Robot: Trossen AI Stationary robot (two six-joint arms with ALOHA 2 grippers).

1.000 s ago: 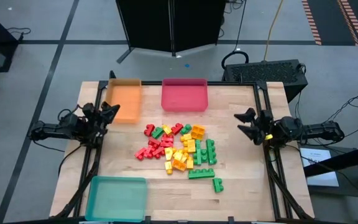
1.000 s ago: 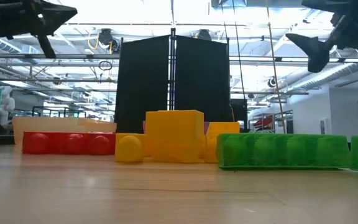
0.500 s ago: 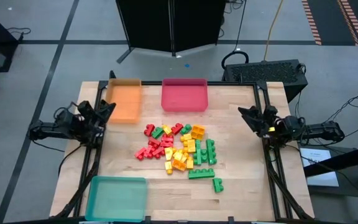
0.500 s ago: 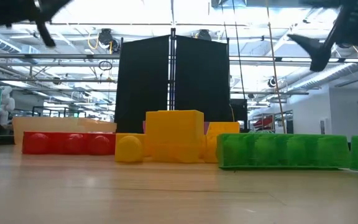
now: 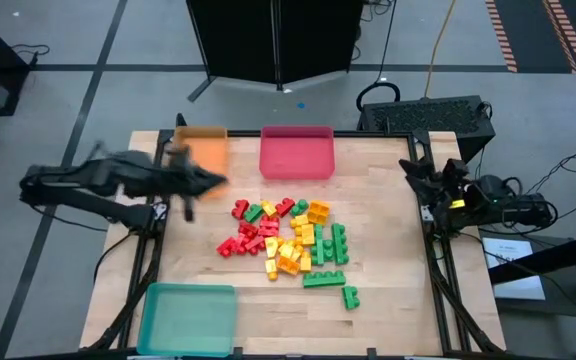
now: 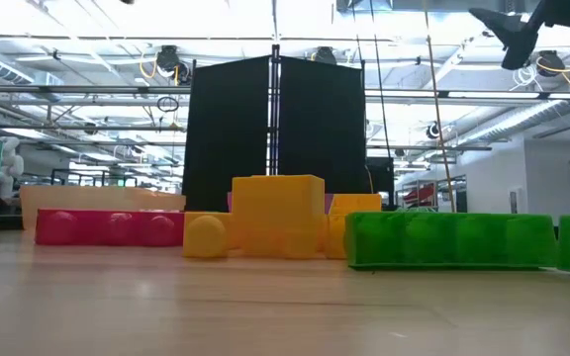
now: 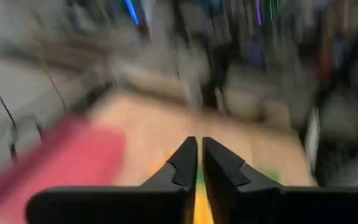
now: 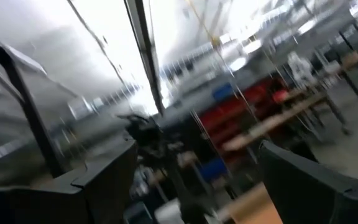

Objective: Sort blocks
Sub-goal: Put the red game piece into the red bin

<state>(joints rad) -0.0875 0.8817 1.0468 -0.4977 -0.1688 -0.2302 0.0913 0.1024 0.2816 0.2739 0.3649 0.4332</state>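
Observation:
The blocks lie in a loose heap of red, yellow-orange and green bricks at the table's middle. In the low view a long red brick, a yellow one and a green one rest flat on the wood. My left gripper is blurred, above the table left of the heap and in front of the orange tray. Its fingers are shut and hold nothing. My right gripper is open at the table's right edge, tipped up toward the room, far from the blocks.
An orange tray and a red tray stand along the far edge. A teal tray sits at the near left corner. Bare wood lies between the heap and the right edge. A dark folding screen stands behind the table.
My left arm has swung fast from the table's left edge toward the middle, ending near the heap's left side, blurred by its speed. My right gripper has drawn back toward the right edge and has risen and tipped upward. The blocks have not moved.

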